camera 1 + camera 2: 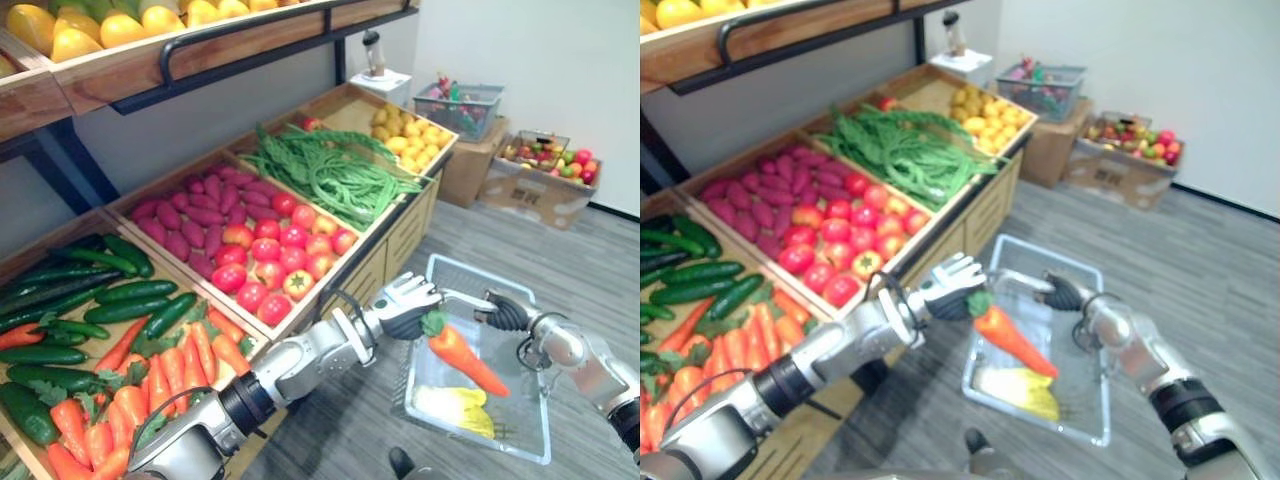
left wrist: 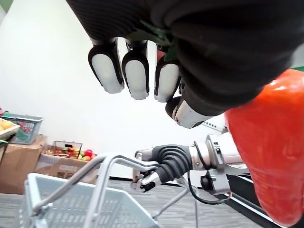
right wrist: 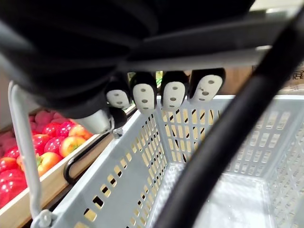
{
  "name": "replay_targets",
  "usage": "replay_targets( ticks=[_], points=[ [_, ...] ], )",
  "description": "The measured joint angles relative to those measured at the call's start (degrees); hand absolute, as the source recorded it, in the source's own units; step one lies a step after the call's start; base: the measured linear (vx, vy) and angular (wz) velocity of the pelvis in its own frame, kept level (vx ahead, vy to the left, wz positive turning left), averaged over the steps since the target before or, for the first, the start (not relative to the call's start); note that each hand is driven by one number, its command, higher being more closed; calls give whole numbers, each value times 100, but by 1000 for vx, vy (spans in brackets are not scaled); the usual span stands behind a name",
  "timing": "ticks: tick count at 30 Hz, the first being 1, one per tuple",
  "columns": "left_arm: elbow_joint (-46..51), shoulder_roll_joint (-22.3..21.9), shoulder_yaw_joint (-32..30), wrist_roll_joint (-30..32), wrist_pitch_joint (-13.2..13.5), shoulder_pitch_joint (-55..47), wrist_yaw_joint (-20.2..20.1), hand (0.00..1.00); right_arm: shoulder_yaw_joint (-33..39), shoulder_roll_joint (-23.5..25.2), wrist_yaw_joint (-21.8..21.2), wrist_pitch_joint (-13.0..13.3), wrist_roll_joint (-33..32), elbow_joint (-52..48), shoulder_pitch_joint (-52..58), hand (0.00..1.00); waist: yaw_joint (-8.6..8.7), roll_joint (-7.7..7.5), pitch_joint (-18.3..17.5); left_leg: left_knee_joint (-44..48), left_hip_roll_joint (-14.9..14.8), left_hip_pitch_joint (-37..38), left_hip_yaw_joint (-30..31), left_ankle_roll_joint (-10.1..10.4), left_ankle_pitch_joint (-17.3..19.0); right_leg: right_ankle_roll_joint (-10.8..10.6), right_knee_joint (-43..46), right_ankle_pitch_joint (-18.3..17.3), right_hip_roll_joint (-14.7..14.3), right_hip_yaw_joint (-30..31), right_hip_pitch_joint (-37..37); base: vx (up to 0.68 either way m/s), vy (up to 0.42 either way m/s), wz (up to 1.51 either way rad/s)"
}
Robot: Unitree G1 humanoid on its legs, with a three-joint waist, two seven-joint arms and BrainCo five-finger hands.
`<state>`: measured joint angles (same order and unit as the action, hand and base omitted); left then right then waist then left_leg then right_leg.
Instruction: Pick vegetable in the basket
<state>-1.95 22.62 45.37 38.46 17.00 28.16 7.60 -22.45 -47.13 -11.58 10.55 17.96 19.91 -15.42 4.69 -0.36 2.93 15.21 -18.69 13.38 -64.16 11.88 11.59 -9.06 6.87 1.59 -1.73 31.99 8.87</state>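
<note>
Basket (image 3: 135, 164) perforated matt plastic; carrot (image 2: 270, 156) smooth, glossy; display bins (image 1: 400, 236) wooden.

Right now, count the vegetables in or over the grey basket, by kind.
Carrot: 1, hanging from the left robot hand over the basket, whose handle the right robot hand holds.
Pale yellow leafy vegetable: 1, lying in the basket.
Total: 2.

wood stand (image 1: 400, 228) w/ bins: cucumbers (image 1: 110, 300), carrots (image 1: 150, 385), purple sweet potatoes (image 1: 190, 220), red tomatoes (image 1: 275, 255), long green beans (image 1: 330, 170), yellow fruit (image 1: 410, 130) at far end. more yellow fruit on top shelf (image 1: 110, 25). by the white wall (image 1: 520, 50), 2 boxes on grey floor (image 1: 590, 265): brown box (image 1: 463, 168) w/ small crate (image 1: 458, 105) on top, low box (image 1: 535, 198) w/ mixed fruit (image 1: 555, 158).
</note>
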Motion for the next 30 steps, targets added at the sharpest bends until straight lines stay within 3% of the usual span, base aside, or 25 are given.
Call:
replay_targets(
  ticks=[7,9,15,21,23,28,29,30],
  points=[
    [-249,-257,212,16,-7,30,-161,100,-411,-184,-284,-39,-50,-22,-353,100,16,113,66,469,-216,-22,-260,56,305,-32,36,18,-96,181,113,4,56,-18],
    [-495,-403,225,51,-7,52,-170,100,-604,-211,-310,-64,-119,-124,-558,100,123,149,89,619,-301,-33,-323,63,368,-41,65,24,-147,235,156,26,49,-16],
    [-1089,-678,322,266,-33,145,-179,100,-999,-204,-397,-57,-332,-366,-944,100,211,198,175,882,-468,-40,-463,64,494,-52,118,27,-253,318,251,23,50,-11],
    [-1883,-1022,325,578,-202,155,-174,100,-1251,-116,-400,-88,-447,-397,-1207,100,283,216,207,1021,-542,-116,-665,21,484,-69,119,38,-255,346,387,29,46,-4],
    [-2202,-1161,314,773,-367,161,-175,100,-1331,-99,-400,-92,-449,-399,-1306,100,307,217,208,1028,-546,-69,-771,20,484,-70,119,38,-260,372,384,36,71,-9],
    [-2645,-1348,232,861,-414,196,-175,100,-1404,22,-400,-108,-450,-399,-1435,100,310,216,212,1027,-546,-4,-900,23,486,-70,118,38,-291,448,384,14,47,-8],
    [-2700,-1381,196,923,-435,197,-175,0,-1404,37,-400,-108,-450,-399,-1445,100,313,215,213,1027,-546,-2,-905,24,486,-70,117,37,-294,453,385,4,34,-4],
    [-2832,-1457,136,1006,-494,200,-175,0,-1406,73,-400,-109,-452,-399,-1484,100,316,216,214,1027,-547,4,-918,24,486,-70,116,37,-302,466,387,4,27,-4]
  ],
)
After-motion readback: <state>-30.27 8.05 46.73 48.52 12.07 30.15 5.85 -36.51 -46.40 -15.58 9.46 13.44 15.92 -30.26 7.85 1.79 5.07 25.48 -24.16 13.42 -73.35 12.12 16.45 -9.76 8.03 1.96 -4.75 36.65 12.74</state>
